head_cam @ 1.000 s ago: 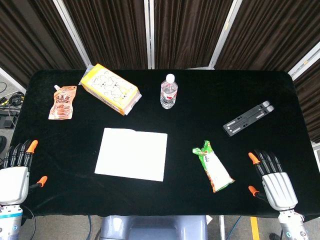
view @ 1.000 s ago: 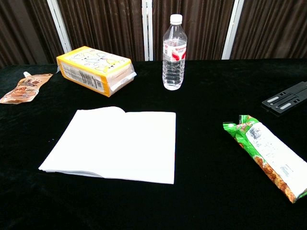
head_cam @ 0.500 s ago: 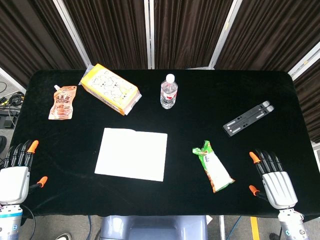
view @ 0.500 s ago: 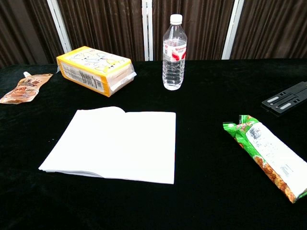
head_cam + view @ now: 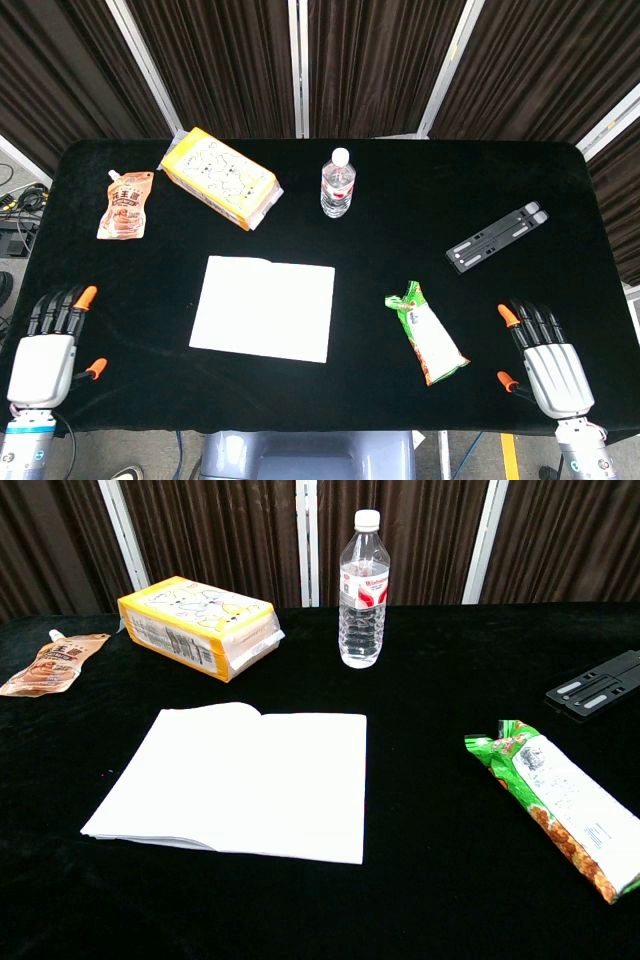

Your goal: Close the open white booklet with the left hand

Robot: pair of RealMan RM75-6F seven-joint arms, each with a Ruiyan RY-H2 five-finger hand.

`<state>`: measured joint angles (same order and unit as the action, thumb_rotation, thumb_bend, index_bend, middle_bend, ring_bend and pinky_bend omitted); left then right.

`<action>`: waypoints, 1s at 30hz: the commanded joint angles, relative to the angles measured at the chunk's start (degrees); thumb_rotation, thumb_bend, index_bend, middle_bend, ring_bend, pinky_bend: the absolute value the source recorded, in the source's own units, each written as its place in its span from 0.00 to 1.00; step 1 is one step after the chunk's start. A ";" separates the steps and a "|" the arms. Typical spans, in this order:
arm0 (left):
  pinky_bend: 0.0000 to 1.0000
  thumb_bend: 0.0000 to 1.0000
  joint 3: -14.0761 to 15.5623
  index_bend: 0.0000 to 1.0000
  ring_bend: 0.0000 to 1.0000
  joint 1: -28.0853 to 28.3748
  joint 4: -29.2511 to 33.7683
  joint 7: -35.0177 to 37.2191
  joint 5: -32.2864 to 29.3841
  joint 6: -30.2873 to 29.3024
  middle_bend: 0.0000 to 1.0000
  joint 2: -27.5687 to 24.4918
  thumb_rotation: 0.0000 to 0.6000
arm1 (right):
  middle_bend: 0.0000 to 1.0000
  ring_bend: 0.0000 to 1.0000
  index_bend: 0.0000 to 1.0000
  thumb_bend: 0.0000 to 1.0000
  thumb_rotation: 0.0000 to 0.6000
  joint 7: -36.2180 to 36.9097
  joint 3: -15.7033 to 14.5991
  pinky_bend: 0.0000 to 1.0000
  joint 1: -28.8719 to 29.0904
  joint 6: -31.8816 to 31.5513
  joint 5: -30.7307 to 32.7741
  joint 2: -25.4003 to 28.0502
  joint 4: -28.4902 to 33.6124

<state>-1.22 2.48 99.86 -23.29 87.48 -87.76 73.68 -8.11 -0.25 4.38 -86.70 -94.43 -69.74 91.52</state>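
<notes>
Black table, one open white booklet, one bottle, left robot hand and right robot hand spread empty

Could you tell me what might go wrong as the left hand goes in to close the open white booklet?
The booklet lies almost flat on the black table, so the left hand's fingers may struggle to get under a page and could push the whole booklet instead. A push away from the hand might slide it toward the green snack bag. The pages could also crease if pressed rather than lifted.
</notes>
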 commanded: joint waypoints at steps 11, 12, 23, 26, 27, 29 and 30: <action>0.00 0.22 0.45 0.00 0.00 5.85 -0.13 -11.10 -0.81 10.23 0.00 7.08 1.00 | 0.00 0.00 0.00 0.05 1.00 1.21 0.29 0.00 0.01 -0.27 0.15 0.92 0.75; 0.00 0.23 0.35 0.00 0.00 6.27 -0.35 -12.12 -1.24 10.97 0.00 7.78 1.00 | 0.00 0.00 0.00 0.05 1.00 1.34 0.36 0.00 0.01 -0.34 0.17 0.98 0.81; 0.00 0.31 -1.47 0.00 0.00 10.58 -4.22 -19.56 -6.49 16.78 0.00 15.27 1.00 | 0.00 0.00 0.00 0.05 1.00 2.87 0.44 0.00 0.01 -0.43 0.24 1.66 1.36; 0.00 0.28 -2.05 0.00 0.00 11.58 -5.41 -20.41 -7.48 17.64 0.00 16.72 1.00 | 0.00 0.00 0.00 0.05 1.00 3.22 0.42 0.00 0.00 -0.50 0.15 1.77 1.56; 0.00 0.28 -2.28 0.00 0.00 11.97 -5.92 -20.81 -7.94 17.95 0.00 17.29 1.00 | 0.00 0.00 0.00 0.05 1.00 3.30 0.40 0.00 -0.01 -0.52 0.11 1.82 1.61; 0.00 0.28 -2.64 0.00 0.00 12.63 -6.79 -21.66 -8.83 18.38 0.00 18.30 1.00 | 0.00 0.00 0.00 0.05 1.00 3.46 0.37 0.00 -0.02 -0.53 0.07 1.92 1.70; 0.00 0.28 -2.77 0.00 0.00 12.89 -7.05 -21.79 -9.06 18.56 0.00 18.66 1.00 | 0.00 0.00 0.00 0.05 1.00 3.50 0.38 0.00 -0.02 -0.54 0.08 1.95 1.73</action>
<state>-3.70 14.95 93.22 -44.76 78.86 -69.54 91.86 -4.61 0.13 4.37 -87.24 -94.35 -67.79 93.24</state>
